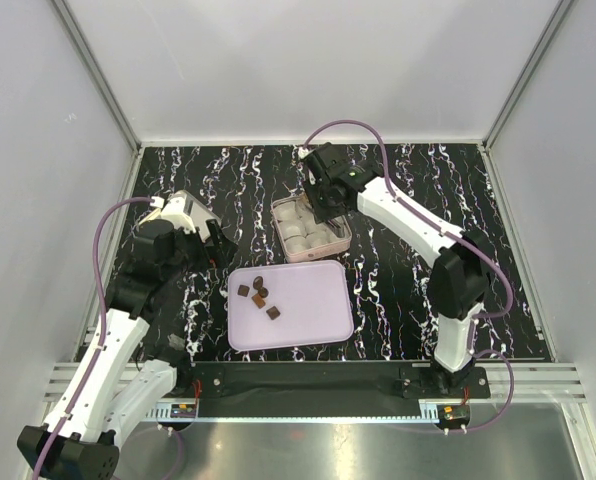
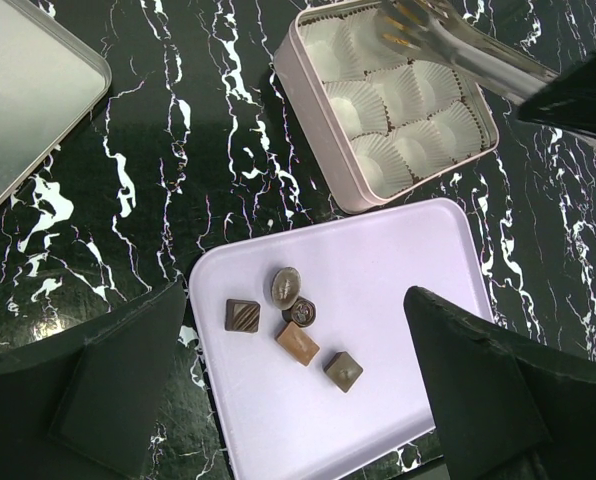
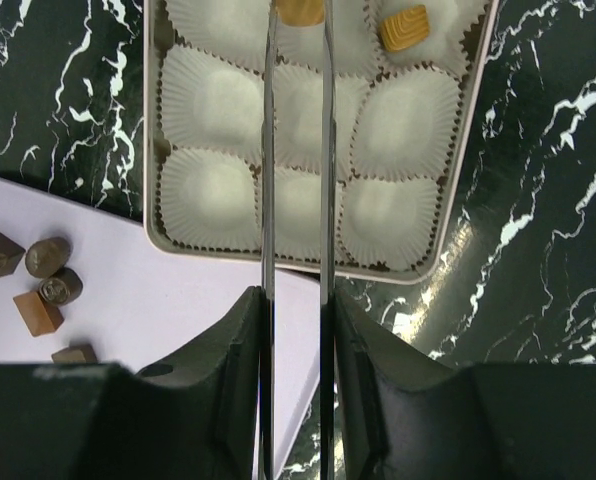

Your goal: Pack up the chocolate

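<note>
Black table (image 1: 418, 190) with white veining, walled in by pale panels. Lavender tray (image 1: 313, 320) sits near the arm bases. Five chocolate pieces (image 2: 297, 343) are clustered on its left half, close together: a striped dark square (image 2: 242, 315), a dull oval (image 2: 286, 285), a small round one (image 2: 303, 312), a lighter caramel square and a dark square (image 2: 344, 371) nearest the tray's middle. The square pink tin (image 1: 343, 243) lies just past the tray's far edge, lined three by three with white paper cups (image 3: 210, 100). One orange-tan piece (image 3: 406, 28) already rests in a far-corner cup. The right fingers (image 1: 323, 205) hang over the tin, closed partway on the handles of metal tongs (image 3: 296, 180), whose two blades run out across the cups. A second orange-tan piece (image 3: 300, 10) shows between the blade tips at the far row; it is cut off by the frame edge, so I cannot tell whether it is pinched or lying in its cup. The remaining cups look empty. The left fingers (image 1: 218, 248) are spread fully wide with nothing between them, poised left of the tin and above the tray's left side; in the wrist view the chocolate cluster lies below the gap. A pale flat metal lid (image 2: 28, 90) lies on the table further left, apart from the tray and tin.
</note>
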